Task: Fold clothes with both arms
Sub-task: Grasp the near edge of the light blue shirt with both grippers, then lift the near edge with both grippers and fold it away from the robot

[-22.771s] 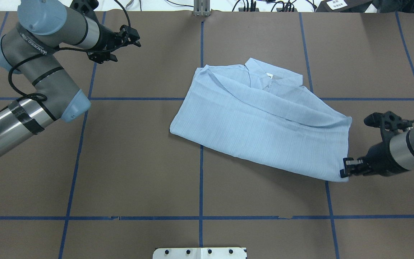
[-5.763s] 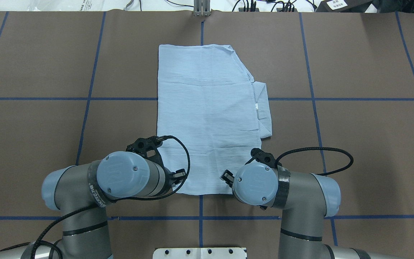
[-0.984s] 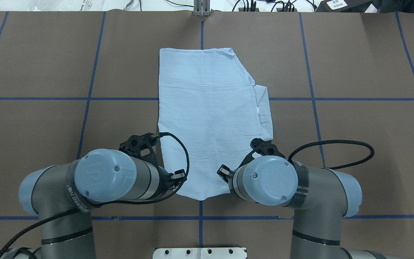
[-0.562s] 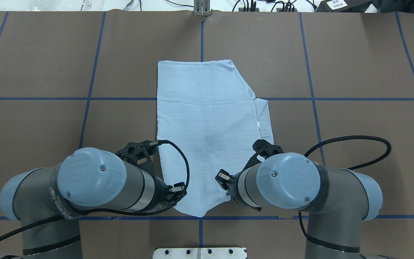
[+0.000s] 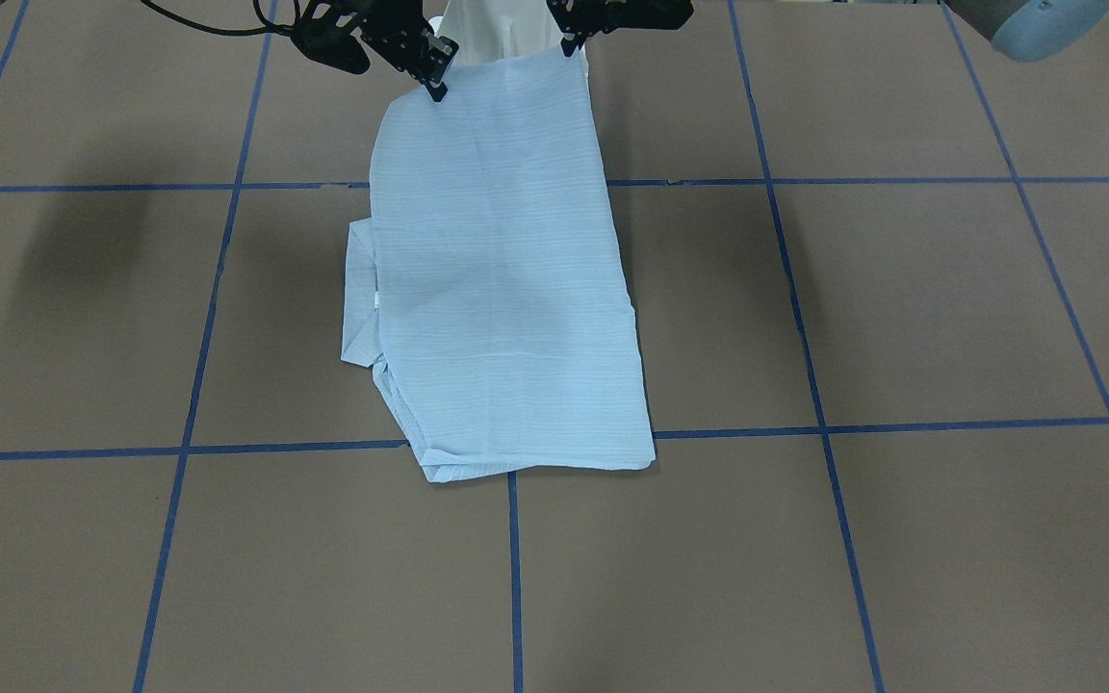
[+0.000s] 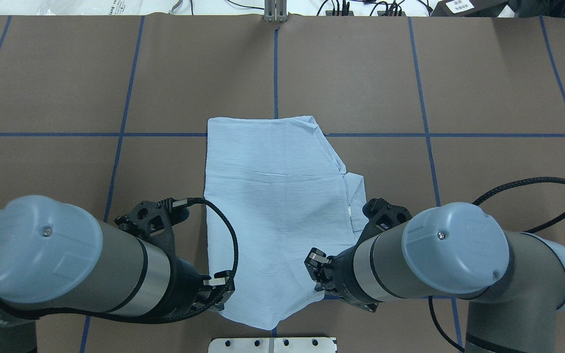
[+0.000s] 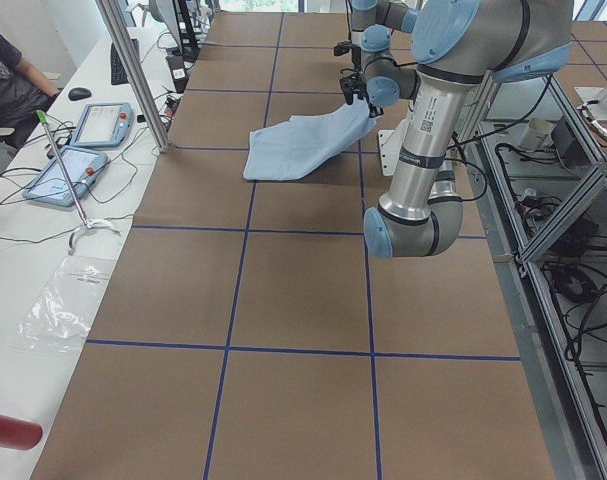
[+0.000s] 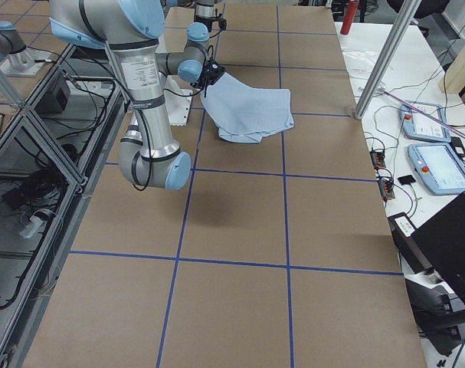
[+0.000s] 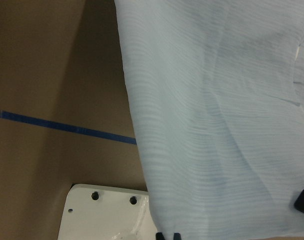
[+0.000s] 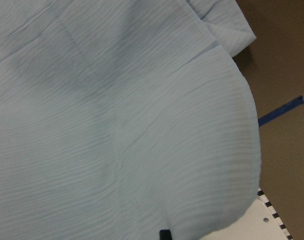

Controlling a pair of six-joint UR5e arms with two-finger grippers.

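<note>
Left claw (image 6: pixel 218 290) and right claw (image 6: pixel 318 264) each pinched a near corner of the shirt (image 6: pixel 277 196), clamped tight on cloth. Near hem hung lifted between them; far end lay flat on the table (image 6: pixel 459 88). Sides looked already folded in, collar (image 6: pixel 356 196) poking out on the right. Judged roughly midway: lengthwise halving not yet done, lay-down and release left.

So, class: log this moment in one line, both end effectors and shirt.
left end effector: shut on shirt corner | right end effector: shut on shirt corner | shirt: near edge raised, far end on table
</note>
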